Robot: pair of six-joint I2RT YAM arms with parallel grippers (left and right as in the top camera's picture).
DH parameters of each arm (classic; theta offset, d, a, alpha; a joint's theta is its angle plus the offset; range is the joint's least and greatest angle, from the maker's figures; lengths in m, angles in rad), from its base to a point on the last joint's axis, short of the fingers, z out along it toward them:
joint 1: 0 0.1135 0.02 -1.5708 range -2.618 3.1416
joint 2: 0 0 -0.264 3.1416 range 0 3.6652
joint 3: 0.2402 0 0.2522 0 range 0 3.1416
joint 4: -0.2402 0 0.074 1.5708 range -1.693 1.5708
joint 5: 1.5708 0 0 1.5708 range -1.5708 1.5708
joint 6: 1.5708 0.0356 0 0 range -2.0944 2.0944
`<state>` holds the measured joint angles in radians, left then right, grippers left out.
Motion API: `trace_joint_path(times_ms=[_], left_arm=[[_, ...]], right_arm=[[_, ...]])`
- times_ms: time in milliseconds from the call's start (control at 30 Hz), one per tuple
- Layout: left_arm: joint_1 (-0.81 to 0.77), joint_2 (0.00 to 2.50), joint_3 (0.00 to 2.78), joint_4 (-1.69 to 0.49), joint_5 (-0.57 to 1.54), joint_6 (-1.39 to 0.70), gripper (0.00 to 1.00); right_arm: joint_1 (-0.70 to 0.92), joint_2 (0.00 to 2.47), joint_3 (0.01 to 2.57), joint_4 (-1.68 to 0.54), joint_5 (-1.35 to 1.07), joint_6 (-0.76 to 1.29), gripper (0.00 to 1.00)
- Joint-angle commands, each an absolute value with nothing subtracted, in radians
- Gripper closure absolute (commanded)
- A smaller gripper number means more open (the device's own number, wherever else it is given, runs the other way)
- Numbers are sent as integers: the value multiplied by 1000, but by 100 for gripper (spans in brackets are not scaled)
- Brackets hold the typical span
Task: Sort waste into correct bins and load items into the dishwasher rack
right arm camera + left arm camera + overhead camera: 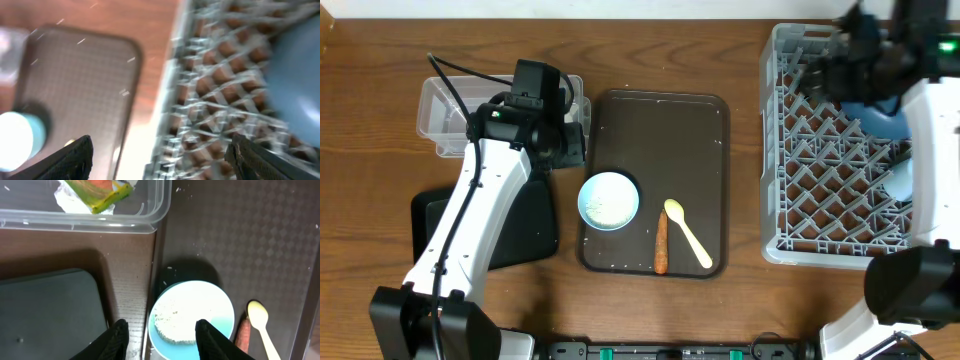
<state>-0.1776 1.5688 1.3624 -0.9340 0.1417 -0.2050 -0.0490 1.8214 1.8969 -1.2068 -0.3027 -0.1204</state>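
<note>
Just below the left gripper (163, 339), jaws parted and empty, sits the round white bowl with pale blue rim (212, 305) holding rice grains (172, 324), so bowl-emptying looks in hand, and next needs a descent pinching its rim.

My left arm (460, 220) runs white from the near-left side up to its black wrist, just off the far-left corner of the dark brown rectangular serving tray (700, 150). My left gripper (161, 330) points down over the tray's left edge, black fingers (117, 340) partway apart, nothing clamped. My right arm (932, 140) sits well right of the tray. My right gripper (167, 155) has its jaws wide and empty, and that view is blurred.
</note>
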Motion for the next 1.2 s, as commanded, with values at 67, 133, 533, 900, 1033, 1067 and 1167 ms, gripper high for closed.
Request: trace_joint_path(times_ms=[67,133,533,900,1033,1067,1167], left_arm=[[-173,1565,1344,-938,122,-195,54],[-173,1565,1344,-938,118,-195,54],[-173,1565,1344,-938,118,-195,54],[-173,1565,1344,-938,118,-195,54],[-173,1565,1344,-938,118,-195,54],[-173,1565,1344,-938,118,-195,54],[-173,1565,1344,-938,118,-195,54]], right_arm=[[117,1826,1787,-1225,-348,-165,14],[179,1826,1730,-1222,-348,-195,12],[482,1826,1331,-951,-208,-168,12],[648,1826,1160,-727,-66,-76,14],[654,1826,1127,-707,-30,-56,15],[654,1826,1121,-704,-30,-56,16],[654,1826,1104,-697,-30,-42,19]])
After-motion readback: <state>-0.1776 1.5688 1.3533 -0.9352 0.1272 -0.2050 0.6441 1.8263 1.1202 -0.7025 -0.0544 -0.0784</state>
